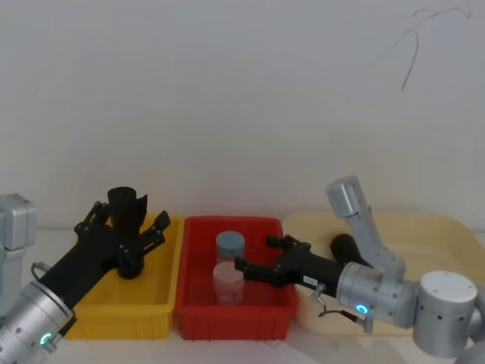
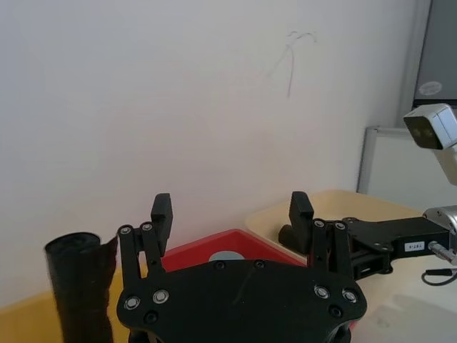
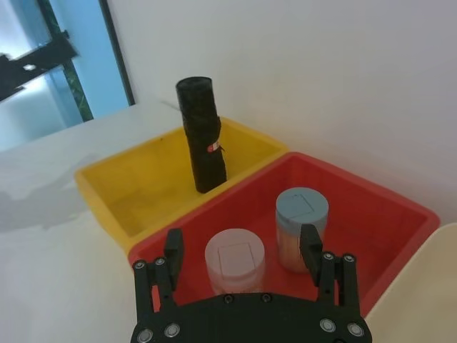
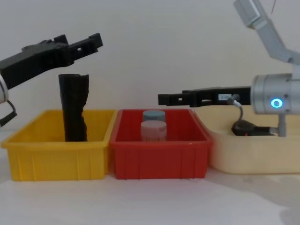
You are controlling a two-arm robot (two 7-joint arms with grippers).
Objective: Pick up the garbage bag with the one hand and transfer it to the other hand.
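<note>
Since the garbage bag (image 4: 73,108) stands ungrasped in the left yellow bin (image 4: 56,159), nothing is done: the left claw (image 2: 231,207) hovers released above it, the right claw (image 3: 241,241) released over the red bin (image 4: 159,161); grasp and handover remain.

garbage bag (image 4: 72,112): crinkled matt plastic; yel. bin (image 4: 56,161) smooth

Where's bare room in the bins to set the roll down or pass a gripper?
Yellow bin: bare floor left of and in front of the black roll; left gripper open above the roll. Red bin: crowded mid-bin by the blue-lidded jar and pink-lidded jar, right gripper open overhead.
</note>
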